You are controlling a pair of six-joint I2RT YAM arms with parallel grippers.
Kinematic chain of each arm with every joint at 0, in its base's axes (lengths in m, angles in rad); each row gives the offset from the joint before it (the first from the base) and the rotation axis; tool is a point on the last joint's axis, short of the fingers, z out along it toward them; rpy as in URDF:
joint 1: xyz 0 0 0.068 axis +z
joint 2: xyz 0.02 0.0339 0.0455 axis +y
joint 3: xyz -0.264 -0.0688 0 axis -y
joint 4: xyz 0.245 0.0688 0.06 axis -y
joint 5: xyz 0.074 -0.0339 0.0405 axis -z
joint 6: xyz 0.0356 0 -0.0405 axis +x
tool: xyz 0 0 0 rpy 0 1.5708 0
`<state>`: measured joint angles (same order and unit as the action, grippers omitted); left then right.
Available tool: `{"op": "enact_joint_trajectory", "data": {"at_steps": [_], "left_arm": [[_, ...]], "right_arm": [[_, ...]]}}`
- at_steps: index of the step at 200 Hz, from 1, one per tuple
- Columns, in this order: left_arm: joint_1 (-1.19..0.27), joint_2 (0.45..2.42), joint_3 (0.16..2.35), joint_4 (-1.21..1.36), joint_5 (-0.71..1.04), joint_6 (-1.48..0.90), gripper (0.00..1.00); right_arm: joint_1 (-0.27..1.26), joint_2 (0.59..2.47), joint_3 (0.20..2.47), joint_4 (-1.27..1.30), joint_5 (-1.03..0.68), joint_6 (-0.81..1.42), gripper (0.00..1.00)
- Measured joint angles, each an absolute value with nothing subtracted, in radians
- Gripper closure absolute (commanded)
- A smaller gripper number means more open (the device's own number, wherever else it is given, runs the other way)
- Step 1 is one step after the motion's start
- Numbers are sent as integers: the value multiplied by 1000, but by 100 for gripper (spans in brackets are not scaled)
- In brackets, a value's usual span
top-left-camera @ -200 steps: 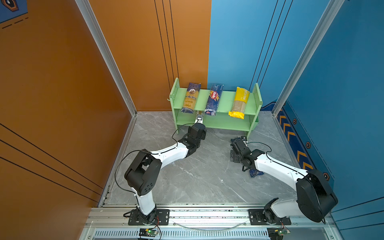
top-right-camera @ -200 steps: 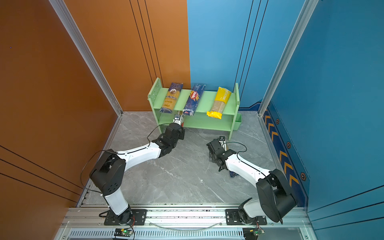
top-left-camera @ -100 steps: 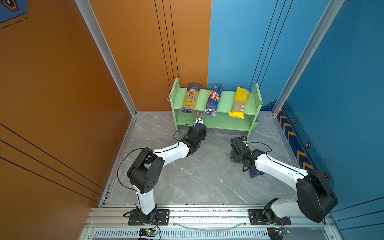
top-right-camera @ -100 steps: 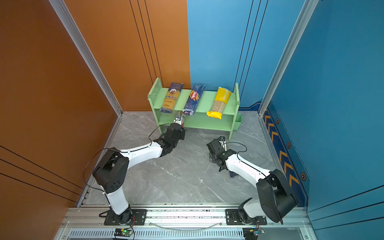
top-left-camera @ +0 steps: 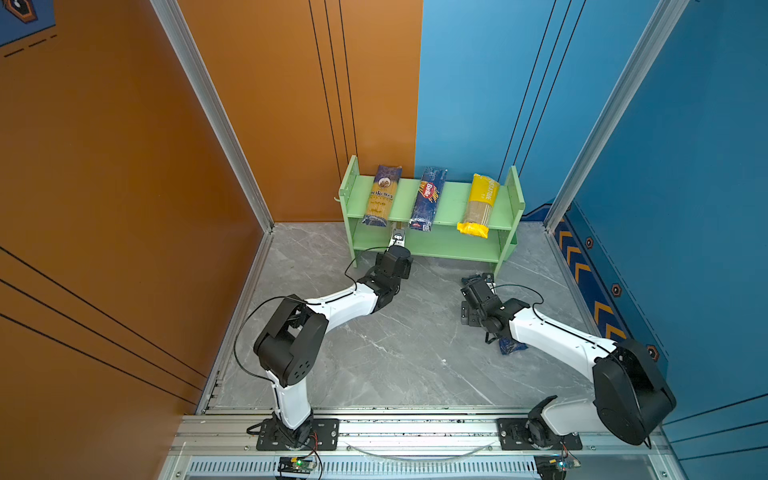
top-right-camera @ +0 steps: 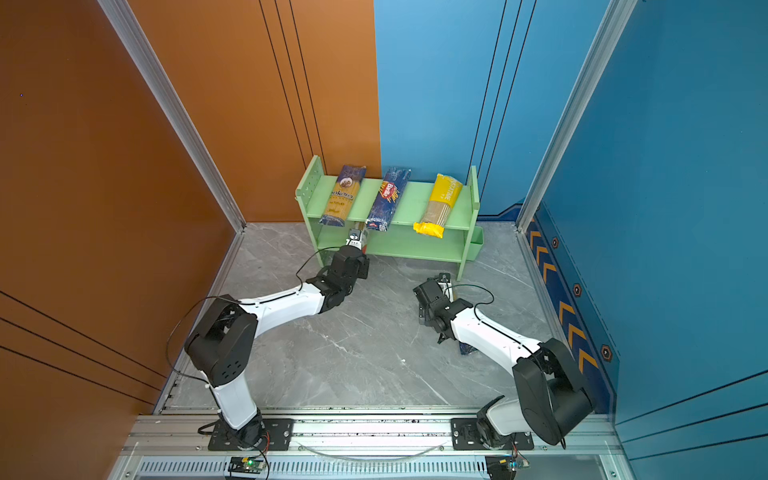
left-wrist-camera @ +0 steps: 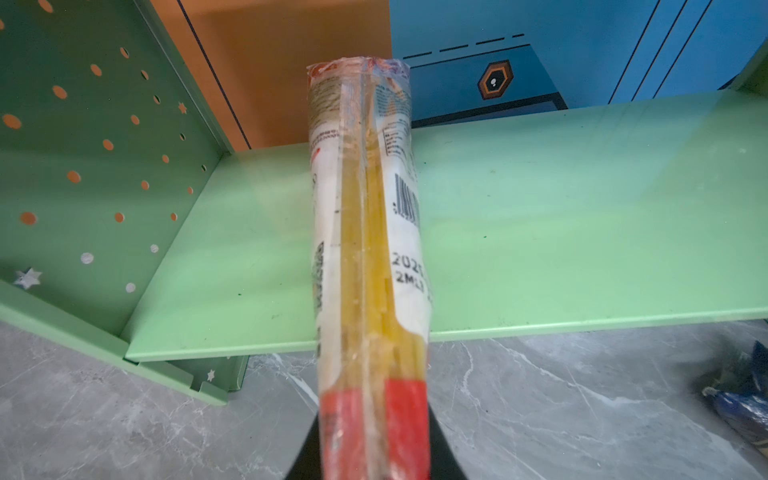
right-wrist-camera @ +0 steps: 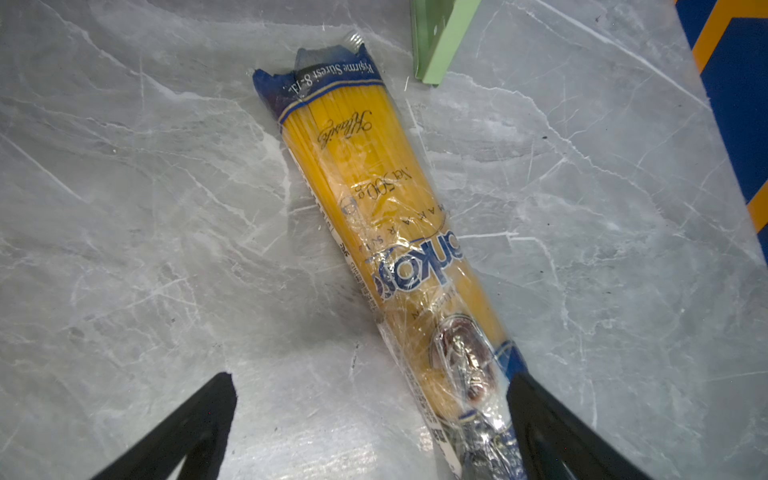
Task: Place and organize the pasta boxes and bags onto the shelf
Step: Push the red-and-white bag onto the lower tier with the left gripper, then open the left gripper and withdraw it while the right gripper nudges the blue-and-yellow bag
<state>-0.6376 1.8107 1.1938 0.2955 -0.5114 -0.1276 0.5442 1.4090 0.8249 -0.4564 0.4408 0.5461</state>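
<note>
Shelf (top-left-camera: 453,203) top tier carries three packs (top-left-camera: 428,199); left gripper (top-left-camera: 398,237), clamped on the red-ended pack (left-wrist-camera: 370,249), holds it over the lower tier; right gripper (right-wrist-camera: 372,382) gapes above the blue-and-yellow pack (right-wrist-camera: 365,178), which lies on the worktop (right-wrist-camera: 124,208).

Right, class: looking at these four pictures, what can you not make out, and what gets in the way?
- In both top views, the right arm covers most of the pack on the floor.
- In both top views, the shelf hides the back part of the red-ended pack under its top board.
- The left pincer is tiny in both top views; in the left wrist view the pack hides its tips.
</note>
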Motion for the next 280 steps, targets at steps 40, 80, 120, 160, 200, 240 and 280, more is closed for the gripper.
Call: {"op": "enact_joint_trajectory", "data": {"at_steps": [40,80,120,160,200,240,280], "left_arm": [[-636,1811,1190,297,-512,-128,75],[-636,1808,1188,367,-517,-131,61],[-636,1797,1188,432,-524,-131,46],[-636,1769,1151,457,-525,-136,43],[-636,1720,1091,456,-534,-136,43],[-653,1632,1011,459,-550,-136,41],[-685,1546,944,450,-574,-140,39]], "right_arm": [[544,1409,825,-456,441,546,0],[544,1418,826,-456,440,546,0],[544,1425,827,-461,440,546,0],[544,1425,828,-464,441,538,0],[540,1406,828,-487,441,525,0],[519,1329,829,-534,440,519,0],[483,1260,829,-597,427,520,0]]}}
